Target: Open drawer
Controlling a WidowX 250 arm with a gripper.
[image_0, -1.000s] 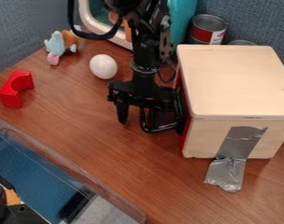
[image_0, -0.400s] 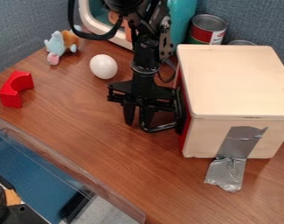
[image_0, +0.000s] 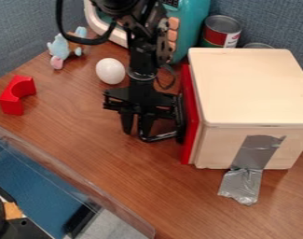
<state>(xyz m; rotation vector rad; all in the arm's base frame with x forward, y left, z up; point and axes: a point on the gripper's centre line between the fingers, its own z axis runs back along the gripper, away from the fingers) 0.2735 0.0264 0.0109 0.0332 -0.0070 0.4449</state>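
The black gripper point(image_0: 136, 128) is just left of the wooden box point(image_0: 250, 88), pointing downward near the table point(image_0: 110, 163). Its two fingers are drawn close to each other, and they are clamped on the outer bar of the black handle point(image_0: 161, 138). This handle is a loop, which goes out to the left from the red drawer front point(image_0: 189, 126). The drawer front stands upright along the left side of the box and sticks out from it a little, so the drawer is only slightly open. The black arm point(image_0: 143, 58) comes from the top edge, to the upper left of the box, with a black cable point(image_0: 61, 28) which hangs in a curve.

On the near face of the box there is silver tape point(image_0: 258, 151), and its lower end lies on the table, in front of the box. The white egg point(image_0: 110, 71) is left of the box. The teal toy oven point(image_0: 189, 25) is behind the box, toward the left, and the red and white can point(image_0: 221, 31) stands just behind it. Farther to the left of the box are the plush toy point(image_0: 60, 46), toward the back, and the red arch block point(image_0: 17, 94). The clear plastic edge point(image_0: 110, 201) runs at a slant, to the lower left of the box.
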